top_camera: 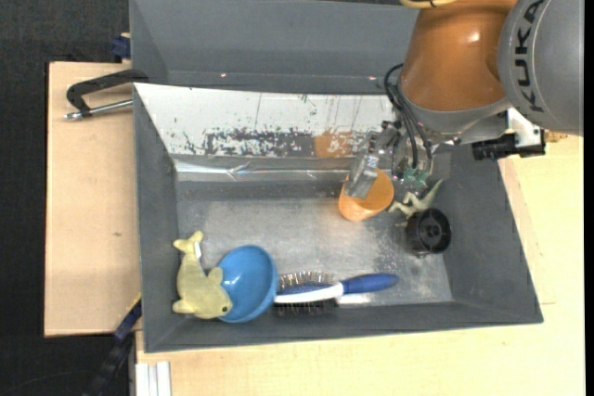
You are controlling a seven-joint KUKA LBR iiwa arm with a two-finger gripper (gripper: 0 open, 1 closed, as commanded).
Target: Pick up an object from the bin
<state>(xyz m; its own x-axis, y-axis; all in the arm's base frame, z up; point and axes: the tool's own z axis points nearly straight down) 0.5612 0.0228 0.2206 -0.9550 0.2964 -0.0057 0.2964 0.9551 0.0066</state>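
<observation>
Camera view, looking down into a grey metal bin (153, 199) with sloping walls and a scuffed, shiny floor. The robot arm (557, 32) comes in from the right, its wrist wrapped in a rounded orange cover (459, 46) with cables running beneath it. The end effector (388, 176) hangs low in the right half of the bin, close to the back wall. Whether it is open or closed cannot be told, because cables and shadow crowd its tip, and nothing can be seen gripped in it. Right at its lower left lies a small orange cup (364, 199), tipped over towards the left, with its rim meeting the tip of the end effector; whether the two truly touch is unclear. Just to the right of the cup is a small pale object (415, 196), too small to identify. Below that, near the right wall, sits a black round object (428, 231) with a hollow centre. Well apart from these, along the front of the bin, a brush (325, 288) with dark bristles and a blue and white handle lies flat. Its bristle end touches a blue bowl (249, 278) tilted on its side. A yellow soft toy (195, 287) shaped like a sea animal leans against the bowl in the front left corner
</observation>
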